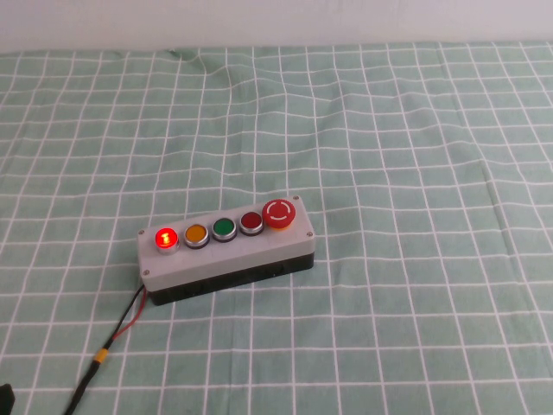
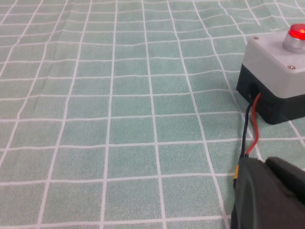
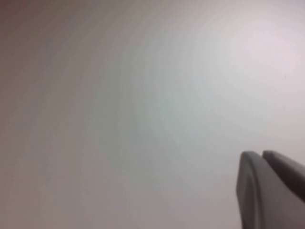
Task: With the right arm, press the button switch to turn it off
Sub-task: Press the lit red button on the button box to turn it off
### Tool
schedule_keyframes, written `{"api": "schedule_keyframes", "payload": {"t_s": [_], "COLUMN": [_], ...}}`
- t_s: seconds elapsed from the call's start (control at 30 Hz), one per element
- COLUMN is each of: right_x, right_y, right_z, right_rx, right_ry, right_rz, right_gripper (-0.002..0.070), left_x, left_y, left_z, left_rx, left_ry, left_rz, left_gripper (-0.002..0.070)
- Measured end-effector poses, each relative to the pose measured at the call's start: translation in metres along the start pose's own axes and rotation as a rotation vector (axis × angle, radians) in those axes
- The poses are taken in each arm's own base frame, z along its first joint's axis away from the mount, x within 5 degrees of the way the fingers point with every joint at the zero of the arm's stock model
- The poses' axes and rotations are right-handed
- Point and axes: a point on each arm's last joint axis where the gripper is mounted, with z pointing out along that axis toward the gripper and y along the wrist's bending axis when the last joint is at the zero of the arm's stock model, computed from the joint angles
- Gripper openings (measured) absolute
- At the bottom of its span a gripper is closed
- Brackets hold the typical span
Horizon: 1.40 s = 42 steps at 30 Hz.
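A green checked cloth (image 1: 389, 130) covers the desk up to a plain white wall (image 1: 259, 22) along the far edge. Starting from the left, my left gripper (image 2: 265, 191) sits low over the cloth by the desk's near left corner, just beside the red and black wires (image 1: 121, 328); whether it is wide or narrow I cannot tell. Those wires run up into the left end of the button box (image 1: 225, 259), which lies flat a little left of the desk's middle, toward the near edge, with its right end angled away from me. Along its grey lid I read a lit red button (image 1: 165, 237), an amber button (image 1: 195, 233), a green button (image 1: 224, 228), a dark red button (image 1: 251, 222) and a red mushroom stop (image 1: 279, 213). I take the glowing one as my target. The box looks rigid but light, so a slanted push could skate it across the soft cloth; I would come straight down on the cap's centre, with nothing to grasp. My right gripper (image 3: 267, 191) is out of the overhead view, facing only blank pale background, and I cannot tell its opening either.
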Motion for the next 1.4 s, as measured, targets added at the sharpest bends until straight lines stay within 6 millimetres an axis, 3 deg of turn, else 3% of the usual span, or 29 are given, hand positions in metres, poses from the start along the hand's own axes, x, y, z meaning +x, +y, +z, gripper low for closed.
{"api": "schedule_keyframes", "payload": {"t_s": [0.17,0.27,0.37,0.47,0.7,0.87,1.03,1.2,1.4], "right_x": [-0.011,-0.001,0.014,0.025,0.055,0.090,0.120,0.157,0.210], "right_y": [0.017,0.019,0.017,0.014,0.003,-0.014,-0.019,0.006,0.069], "right_z": [0.040,0.067,0.094,0.114,0.148,0.165,0.181,0.203,0.227], "right_rx": [0.033,0.076,0.111,0.131,0.241,0.337,0.308,0.146,-0.244], "right_ry": [0.324,0.554,0.672,0.684,0.619,0.654,0.748,0.874,1.248], "right_rz": [-0.012,-0.004,-0.002,0.037,0.352,0.392,0.251,0.125,-0.016], "right_gripper": [-0.0016,-0.0016,-0.0016,-0.0016,-0.0016,-0.0016,-0.0016,-0.0016,-0.0016], "left_x": [0.000,0.000,0.000,0.000,0.000,0.000,0.000,0.000,0.000], "left_y": [0.000,0.000,0.000,0.000,0.000,0.000,0.000,0.000,0.000], "left_z": [0.000,0.000,0.000,0.000,0.000,0.000,0.000,0.000,0.000], "left_rx": [0.000,0.003,0.004,0.004,0.004,0.004,0.004,0.005,0.005], "left_ry": [0.000,0.000,0.000,0.000,0.000,0.000,0.000,0.000,0.000], "left_rz": [0.000,-0.008,-0.009,-0.009,-0.010,-0.010,-0.010,-0.012,-0.012], "left_gripper": [-0.0003,-0.0003,-0.0003,-0.0003,-0.0003,-0.0003,-0.0003,-0.0003,-0.0003]}}
